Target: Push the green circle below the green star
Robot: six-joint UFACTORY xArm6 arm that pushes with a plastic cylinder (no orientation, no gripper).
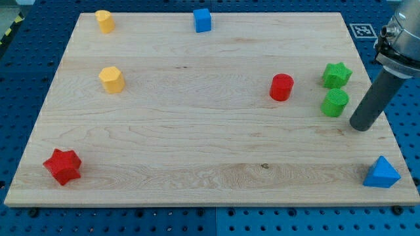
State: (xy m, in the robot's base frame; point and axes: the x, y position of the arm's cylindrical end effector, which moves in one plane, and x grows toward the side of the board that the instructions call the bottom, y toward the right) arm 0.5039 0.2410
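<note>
Green circle [335, 103]: upright cylinder at the view's right side of the wooden board [197, 131], directly under the green star [336, 75] as the view runs, the two just beside each other, apparently touching or nearly so.

My tip [359, 127]: lower end of a dark rod, resting on the board just to the view's right of and slightly below the green circle, a narrow gap between them. There is no claw on this rod, so no opening or closing to report.

Red circle [281, 87]: left of the green pair, near but apart.

Blue triangle [381, 173]: the board's bottom right corner, well below the tip.

Blue cube [202, 20]: top edge, near the middle.

Yellow block, upper [104, 21]: top left; shape unclear.

Yellow hexagon-like block [111, 80]: below the upper yellow one, left side.

Red star [63, 166]: bottom left corner.

Surround: blue perforated table [20, 78] on all sides of the board.
</note>
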